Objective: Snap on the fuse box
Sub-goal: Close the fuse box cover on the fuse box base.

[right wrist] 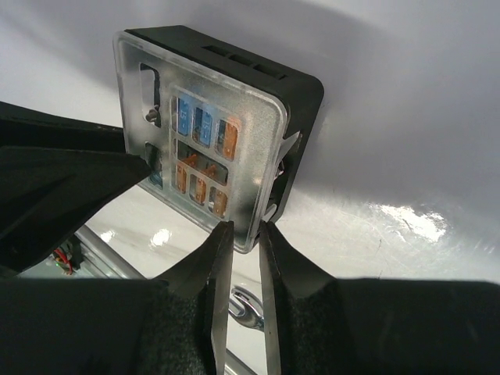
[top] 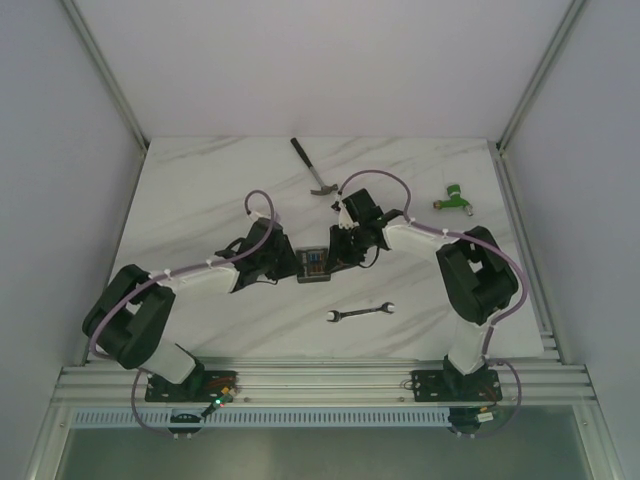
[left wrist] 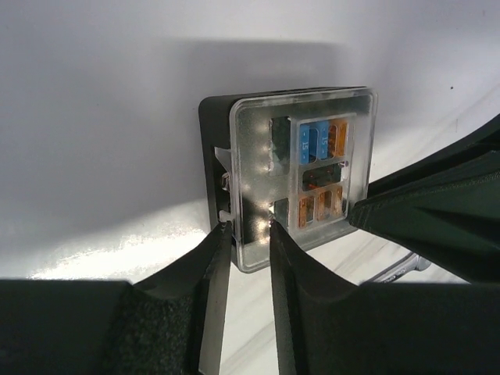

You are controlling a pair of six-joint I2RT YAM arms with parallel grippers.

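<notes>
We see the small square black plastic fuse box (top: 313, 265), clear-topped, lying near the middle of the desk (top: 200, 190). Our left end effector (left wrist: 248, 234) and right end effector (right wrist: 244, 230) each sit clenched on opposite edges of it.

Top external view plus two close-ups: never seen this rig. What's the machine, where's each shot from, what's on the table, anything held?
Two robot arms are bolted at the near edge of a white marble-patterned table. The top picture looks down from above and behind them; each close-up comes from a camera on one wrist. On it: a black-handled hammer, a silver wrench, a green object and a small square black plastic fuse box under a clear cover. The left gripper and right gripper each appear to pinch a corner of it.
</notes>
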